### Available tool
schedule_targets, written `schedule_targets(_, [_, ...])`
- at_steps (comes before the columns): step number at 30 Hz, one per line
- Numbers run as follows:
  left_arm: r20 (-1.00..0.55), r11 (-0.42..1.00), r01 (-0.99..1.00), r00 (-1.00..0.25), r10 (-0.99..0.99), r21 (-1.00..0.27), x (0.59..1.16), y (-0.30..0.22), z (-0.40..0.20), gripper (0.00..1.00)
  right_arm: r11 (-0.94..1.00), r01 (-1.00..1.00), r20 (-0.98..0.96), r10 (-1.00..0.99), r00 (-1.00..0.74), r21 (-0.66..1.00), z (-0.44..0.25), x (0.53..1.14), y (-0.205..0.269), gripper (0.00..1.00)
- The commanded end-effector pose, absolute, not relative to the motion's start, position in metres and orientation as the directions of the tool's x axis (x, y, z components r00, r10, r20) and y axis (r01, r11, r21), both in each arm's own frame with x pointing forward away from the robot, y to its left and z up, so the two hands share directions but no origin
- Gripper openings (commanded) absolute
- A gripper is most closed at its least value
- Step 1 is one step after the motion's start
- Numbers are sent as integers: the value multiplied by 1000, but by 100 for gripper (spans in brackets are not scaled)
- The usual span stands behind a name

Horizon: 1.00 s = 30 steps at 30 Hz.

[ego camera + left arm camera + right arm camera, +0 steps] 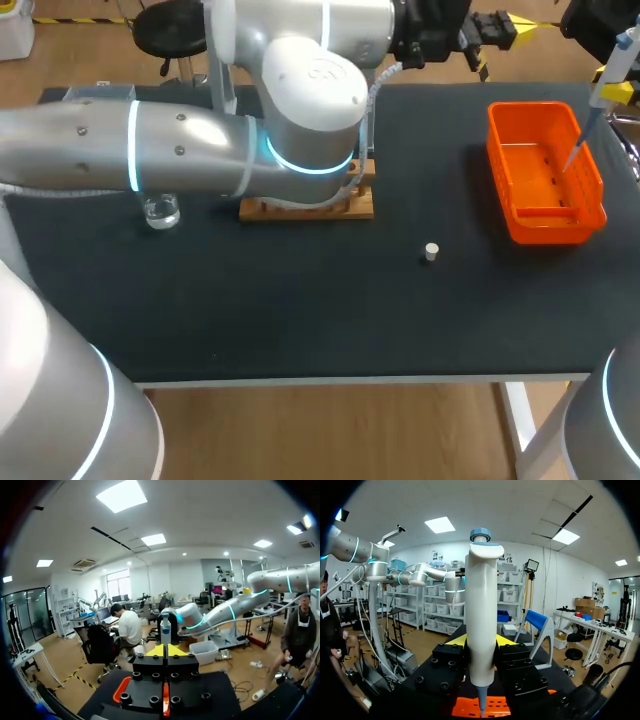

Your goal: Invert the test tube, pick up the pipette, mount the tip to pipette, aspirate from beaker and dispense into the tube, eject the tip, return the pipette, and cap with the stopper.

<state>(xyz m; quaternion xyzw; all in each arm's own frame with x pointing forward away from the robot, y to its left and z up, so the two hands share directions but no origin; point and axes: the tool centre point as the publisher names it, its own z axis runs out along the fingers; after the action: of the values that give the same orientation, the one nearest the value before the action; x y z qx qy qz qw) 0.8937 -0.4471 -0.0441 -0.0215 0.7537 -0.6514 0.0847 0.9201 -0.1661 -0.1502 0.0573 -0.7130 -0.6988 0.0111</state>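
- Two grippers do unlike jobs. The right gripper (481, 641) is clamped on the pipette (481, 605), one finger on either side of its white body. It holds the pipette upright so the thin lower end points straight down.
- One orange tray (500, 160) sits near the far right corner of the tabletop (300, 320), and the pipette's thin end hangs over the inside of it. I judge the step in hand is either fitting or shedding a tip, but the views do not settle which.
- The left gripper (166, 650) has its yellow ends pressed together with nothing between them. It is raised past the far edge, and moving, likely on its way to press the pipette's button.
- One beaker (160, 211) of clear glass stands toward the left edge, just in front of the left arm (180, 150) and well apart from the tray.
- One wooden rack (300, 210) lies about midway along the far side, mostly hidden by the left arm's elbow. It is presumably there to keep the test tube upright, but no tube can be made out, so that count stays open.
- One small pale stopper (431, 251) rests alone on the tabletop between rack and tray, within easy reach. Capping is not yet done.
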Motion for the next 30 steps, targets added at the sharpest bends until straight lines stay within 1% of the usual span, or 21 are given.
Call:
schedule_targets(1, [-101,93,89,-986,-135,-992,898,-471,-48,0,19,-67,-65,-95,-993,998,-150,919,-166,0])
schedule_targets(14, [-74,37,72,-994,-78,-997,902,-508,-42,0,19,-67,-65,-95,-993,998,-150,919,-166,0])
schedule_targets(30, [-73,12,73,-995,-63,-997,904,-535,-42,0,19,-67,-65,-95,-993,998,-150,919,-166,0])
